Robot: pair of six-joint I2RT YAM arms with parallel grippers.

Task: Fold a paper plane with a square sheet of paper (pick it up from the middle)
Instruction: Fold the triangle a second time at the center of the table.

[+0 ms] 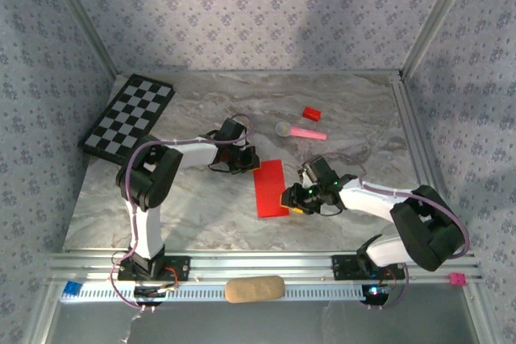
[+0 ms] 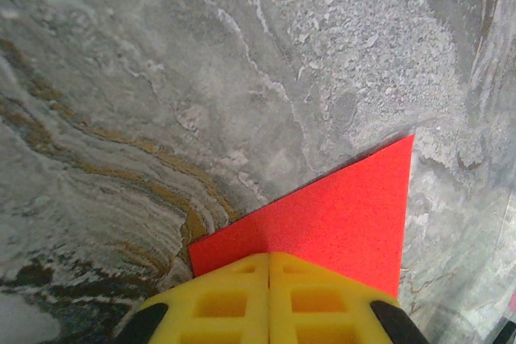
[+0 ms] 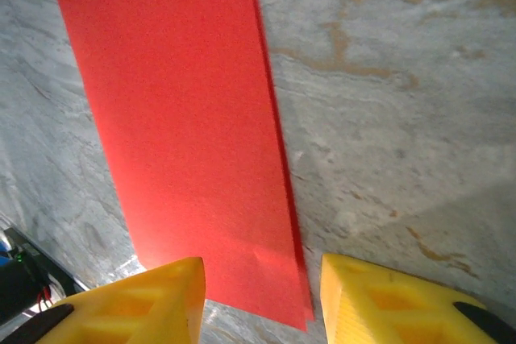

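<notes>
From above, the sheet (image 1: 270,188) lies on the bench (image 1: 210,215), long axis 12 to 6, my left claw (image 1: 245,162) at its 11 o'clock corner, my right claw (image 1: 290,197) at its 4 o'clock edge; on the left wrist, left claw (image 2: 268,296) pressed together on that corner; on the right wrist, right claw (image 3: 258,304) spread astride the near corner, sheet (image 3: 177,118) running to 11.

Place: robot lab test cell.
Enclosure: wallpapered panels (image 1: 258,14) from 9 to 3 o'clock around a marble-look table (image 1: 201,207).
Mounting: aluminium rail (image 1: 266,267) at 6 o'clock.
Calibration: checkerboard (image 1: 131,117) at 10 o'clock.
</notes>
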